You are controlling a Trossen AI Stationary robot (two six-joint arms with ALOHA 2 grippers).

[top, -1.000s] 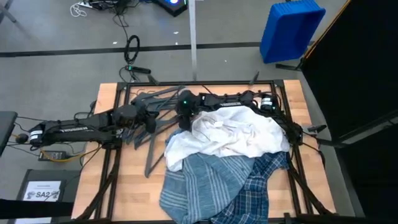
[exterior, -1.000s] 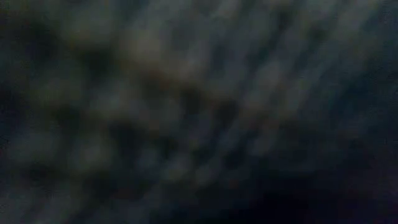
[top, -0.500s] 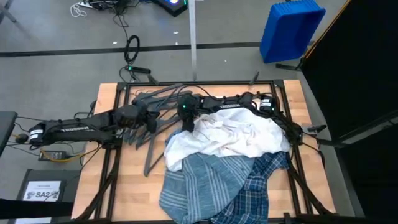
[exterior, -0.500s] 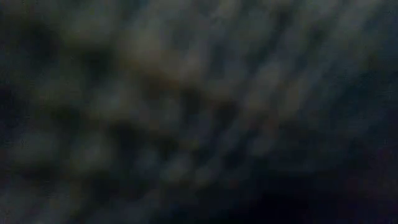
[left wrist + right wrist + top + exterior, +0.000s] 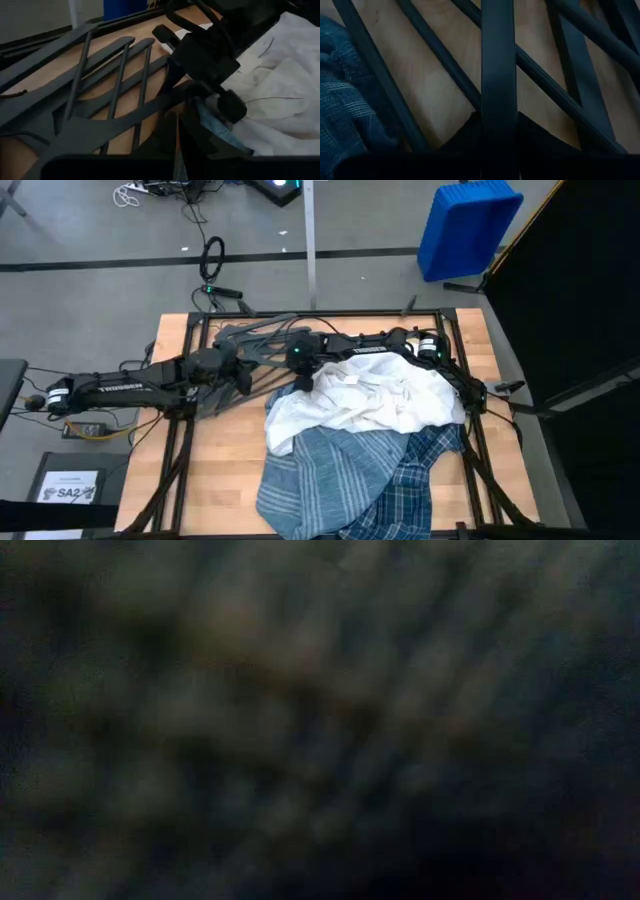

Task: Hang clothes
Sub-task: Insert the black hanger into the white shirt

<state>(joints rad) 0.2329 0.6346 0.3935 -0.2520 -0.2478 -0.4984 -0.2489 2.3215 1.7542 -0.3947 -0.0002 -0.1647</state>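
Table [image 5: 170, 480]: wooden top, dark frame rails across it; far left portion bare.

Clothes: white shirt [image 5: 380, 400] heaped right of centre, over the striped blue-grey shirt [image 5: 320, 475] and the plaid shirt [image 5: 430, 475], both spilling toward the near edge; none hung yet; the low view is blocked by something dark pressed against its lens.

Hangers [image 5: 250, 345]: dark grey plastic, several fanned and overlapping at the far-centre of the table, touching the white shirt's left edge.

Left gripper [image 5: 235, 375]: reaching in from the left, low among the hangers; its wrist view shows a hanger shoulder [image 5: 110, 125] close over the fingers; grip on it probable, not certain, so finger opening cannot be told.

Right gripper [image 5: 300, 375]: at the white shirt's left edge, beside the hangers; a hanger bar [image 5: 497, 75] runs straight between its fingers; closure cannot be told.

Risks, judged: overlapping hangers may lift together if one is pulled; both grippers near each other, collision possible; shirt cloth may snag on a hanger and drag the heap toward the table edge.
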